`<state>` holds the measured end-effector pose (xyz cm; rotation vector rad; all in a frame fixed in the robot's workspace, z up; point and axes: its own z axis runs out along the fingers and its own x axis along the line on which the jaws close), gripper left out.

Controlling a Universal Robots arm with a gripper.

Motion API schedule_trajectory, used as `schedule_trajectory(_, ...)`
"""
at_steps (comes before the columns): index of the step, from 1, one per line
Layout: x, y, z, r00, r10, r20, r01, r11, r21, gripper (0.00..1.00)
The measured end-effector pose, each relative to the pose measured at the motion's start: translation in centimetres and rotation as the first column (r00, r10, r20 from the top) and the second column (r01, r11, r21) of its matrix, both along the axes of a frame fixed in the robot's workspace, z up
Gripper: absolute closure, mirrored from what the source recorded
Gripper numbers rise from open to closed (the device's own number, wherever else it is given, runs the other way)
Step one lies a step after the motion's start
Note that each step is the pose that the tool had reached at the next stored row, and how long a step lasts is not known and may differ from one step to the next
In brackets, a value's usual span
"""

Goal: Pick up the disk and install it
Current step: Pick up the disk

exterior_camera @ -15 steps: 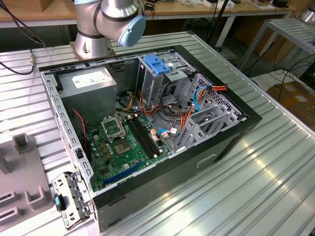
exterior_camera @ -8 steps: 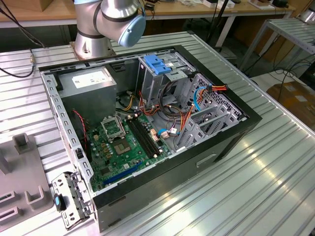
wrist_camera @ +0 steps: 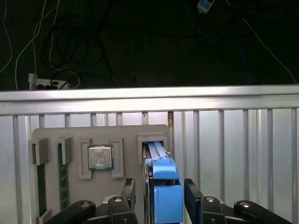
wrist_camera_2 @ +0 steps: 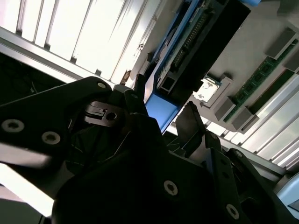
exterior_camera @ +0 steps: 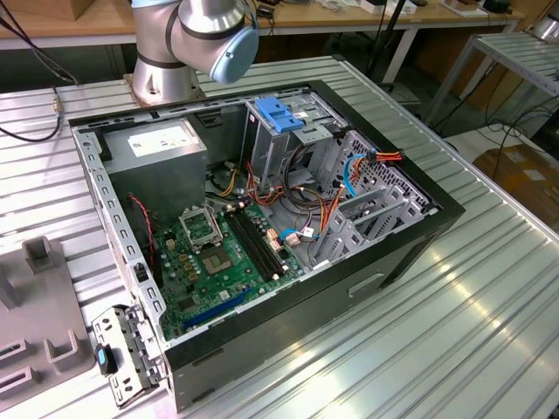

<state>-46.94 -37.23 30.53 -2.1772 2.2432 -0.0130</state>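
Exterior view first: you've got the open computer case (exterior_camera: 349, 279) on the ribbed table (exterior_camera: 472, 332). The power supply (exterior_camera: 162, 144) sits at the back, a bare blue bracket (exterior_camera: 279, 113) sits atop the drive cage, and the grey parts tray (exterior_camera: 52, 305) is off at the exterior view's left.

Over to the first wrist view, and there's the disk (wrist_camera: 167, 186), standing on edge in a slot of that tray (wrist_camera: 126, 133), beside the processor (wrist_camera: 100, 157) and a memory stick (wrist_camera: 61, 172). Your gripper (wrist_camera: 160, 198) straddles it. The fingers (wrist_camera: 129, 193) stand apart, one on each flat side and close in. I judge they are not pinching yet, since a sliver of gap shows. The blue carrier end faces the gripper, and the long axis looks to run along the slot, away from you towards the table's edge rail.

Second wrist view now: the same disk (wrist_camera_2: 196, 42) is seen along its thin edge, with a blue rail down one side and a row of connector pins exposed. It stretches away from the gripper (wrist_camera_2: 163, 102).

Handling, as I read it: stiff metal, dense for its size, with smooth faces that could slide in a light grip. The plastic rails will flex, and the pins and circuit board won't forgive a knock. Hold it across the two broad faces near the blue end, square on, clear of the connector
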Motion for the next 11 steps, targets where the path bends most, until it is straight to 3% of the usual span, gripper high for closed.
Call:
schedule_trajectory(2,0.00,0.00,-0.36,1.0000,0.000,-0.0042,0.000,1.0000,0.0000,0.46)
schedule_trajectory(4,0.00,0.00,-0.46,0.9999,0.000,-0.0119,0.000,1.0000,-0.0001,0.46)
schedule_trajectory(11,0.00,0.00,-0.63,0.9999,0.000,-0.0121,0.000,1.0000,0.0006,0.46)
